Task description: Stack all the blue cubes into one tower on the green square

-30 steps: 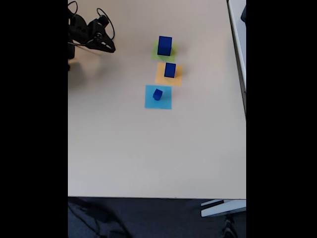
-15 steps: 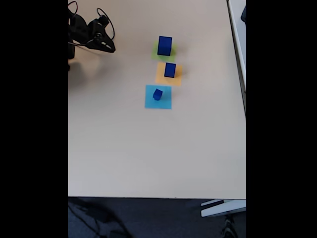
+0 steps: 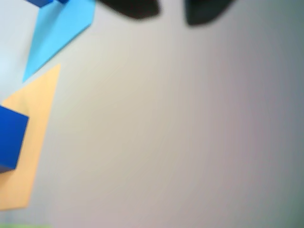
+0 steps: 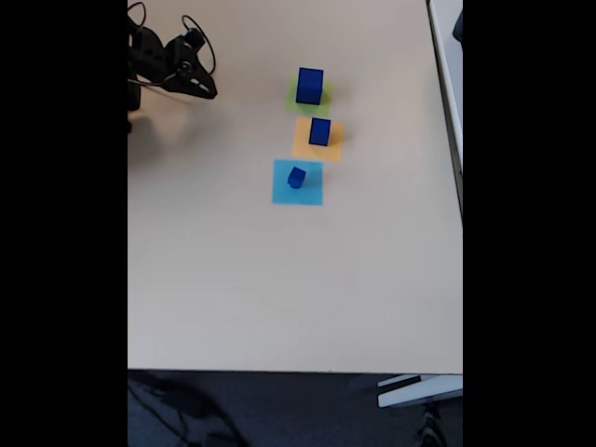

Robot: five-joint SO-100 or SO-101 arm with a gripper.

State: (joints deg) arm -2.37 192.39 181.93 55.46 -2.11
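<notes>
Three blue cubes stand in a row in the fixed view. The large one (image 4: 310, 85) is on the green square (image 4: 292, 101), a medium one (image 4: 319, 131) on the orange square (image 4: 304, 144), and a small one (image 4: 296, 177) on the light-blue square (image 4: 309, 191). My gripper (image 4: 207, 90) hangs at the table's far left, well apart from them. In the wrist view my gripper (image 3: 171, 8) shows two dark blurred fingertips (image 3: 130, 7) with a small gap and nothing between them. That view has the medium cube (image 3: 9, 140) at the left edge and a corner of the small cube (image 3: 45, 2) at the top left.
The wrist view catches the orange square (image 3: 35, 128), the light-blue square (image 3: 57, 33) and a green sliver (image 3: 23, 226) at the bottom left. In the fixed view the beige table (image 4: 279, 279) spreads wide below the squares, with its front edge (image 4: 298, 370) over dark floor.
</notes>
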